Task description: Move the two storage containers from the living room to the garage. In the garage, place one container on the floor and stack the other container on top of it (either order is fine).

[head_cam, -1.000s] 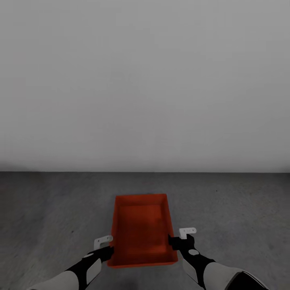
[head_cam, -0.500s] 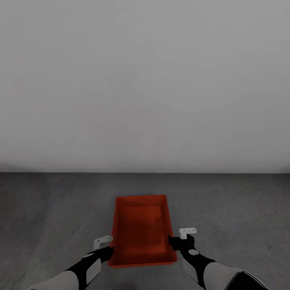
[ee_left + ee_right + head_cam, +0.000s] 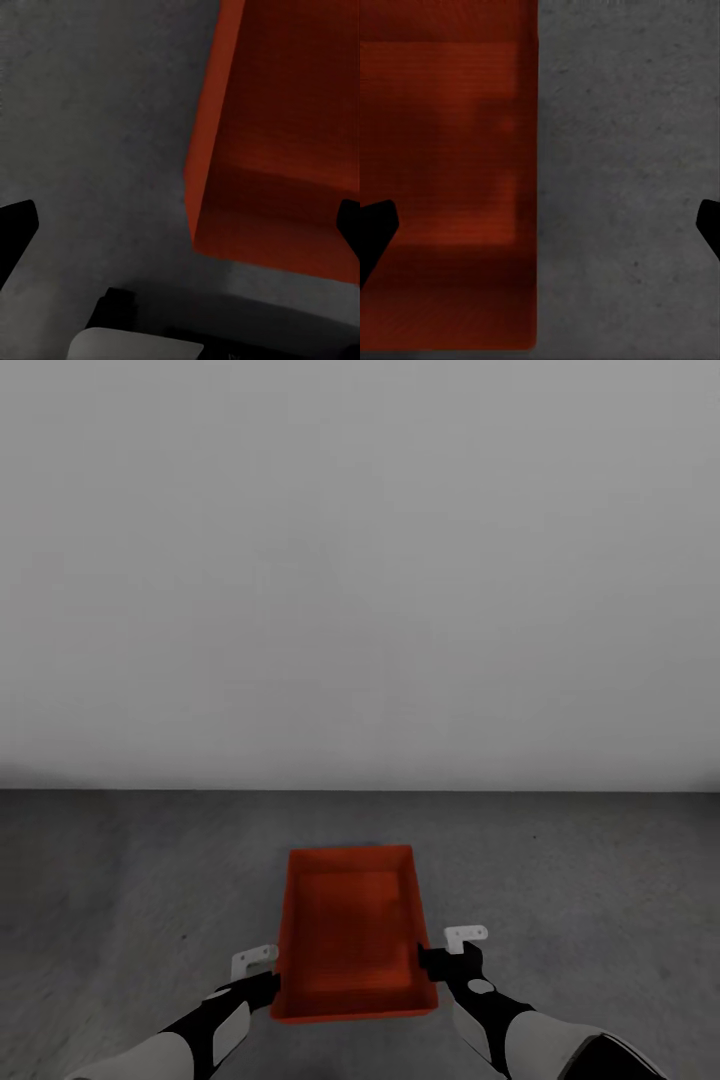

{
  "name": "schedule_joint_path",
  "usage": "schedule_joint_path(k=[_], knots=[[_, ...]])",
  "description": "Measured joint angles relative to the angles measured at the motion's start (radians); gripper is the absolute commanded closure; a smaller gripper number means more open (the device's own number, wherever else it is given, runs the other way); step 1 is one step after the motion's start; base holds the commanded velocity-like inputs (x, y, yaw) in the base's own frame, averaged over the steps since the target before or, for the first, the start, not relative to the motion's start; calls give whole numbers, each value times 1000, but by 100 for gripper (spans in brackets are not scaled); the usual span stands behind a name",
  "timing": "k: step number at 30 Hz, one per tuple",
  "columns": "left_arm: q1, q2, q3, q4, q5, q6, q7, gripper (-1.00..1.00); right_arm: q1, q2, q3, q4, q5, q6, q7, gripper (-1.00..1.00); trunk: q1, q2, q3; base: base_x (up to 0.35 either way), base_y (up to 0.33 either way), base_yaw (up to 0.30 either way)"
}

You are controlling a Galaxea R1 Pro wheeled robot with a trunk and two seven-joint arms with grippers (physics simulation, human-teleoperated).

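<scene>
Head view: one orange-red storage container (image 3: 352, 935) sits low over the dark grey floor (image 3: 590, 880), before a plain pale wall (image 3: 360, 560). The left gripper (image 3: 262, 978) is at its left wall, the right gripper (image 3: 438, 958) at its right wall.

Left wrist view: fingers (image 3: 15, 229) spread wide, straddling the tub's wall (image 3: 206, 142); no squeeze visible.

Right wrist view: fingers (image 3: 376, 225) also wide, straddling the wall edge (image 3: 537, 187).

My read: thin plastic, light, stiff enough but flexing if pinched hard, a little slick. Best taken mid-wall on both long sides, evenly.
</scene>
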Motion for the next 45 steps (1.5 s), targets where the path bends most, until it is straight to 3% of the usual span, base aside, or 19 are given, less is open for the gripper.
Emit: schedule_joint_path(k=[22,37,45], knots=[[0,1,0,2,2,4,0,-100,0,1,0,0,0,0,0,-100,-84,154,69,0,0,0],[0,1,1,18,3,5,0,-100,0,0,0,0,0,0,0,-100,-84,154,69,-5,0,0],[0,0,2,23,7,6,2,-100,0,0,0,0,0,0,0,-100,-84,155,69,-294,54,0]])
